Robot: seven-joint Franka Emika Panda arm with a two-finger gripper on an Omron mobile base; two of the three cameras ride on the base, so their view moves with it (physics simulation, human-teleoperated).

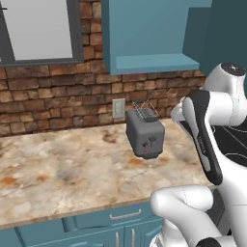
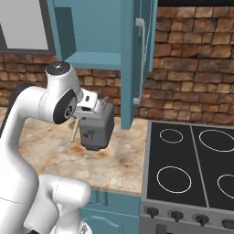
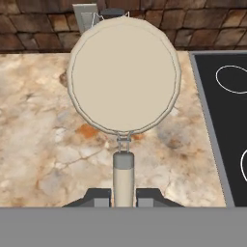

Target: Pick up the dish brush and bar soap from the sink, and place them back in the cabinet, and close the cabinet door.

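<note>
The dish brush (image 3: 123, 75) is held in my gripper (image 3: 123, 197), which is shut on its tan handle just below the round cream head. From the right base view, the gripper (image 2: 89, 107) hangs over the counter in front of the toaster, with the thin brush handle (image 2: 73, 131) sticking down to its left. Above it is the teal cabinet (image 2: 91, 32), standing open, its shelf floor (image 2: 93, 59) bare. The cabinet door (image 2: 130, 68) is swung out edge-on, silver handle (image 2: 140, 59) on its right. The sink and the bar soap are out of view.
A grey toaster (image 1: 144, 132) stands on the marble counter (image 1: 58, 169) under the cabinet, near a wall outlet (image 1: 118, 108). A black stove (image 2: 192, 169) lies right of the counter. A window (image 1: 38, 29) is at the upper left. Low teal drawers (image 1: 111, 217) run below the counter edge.
</note>
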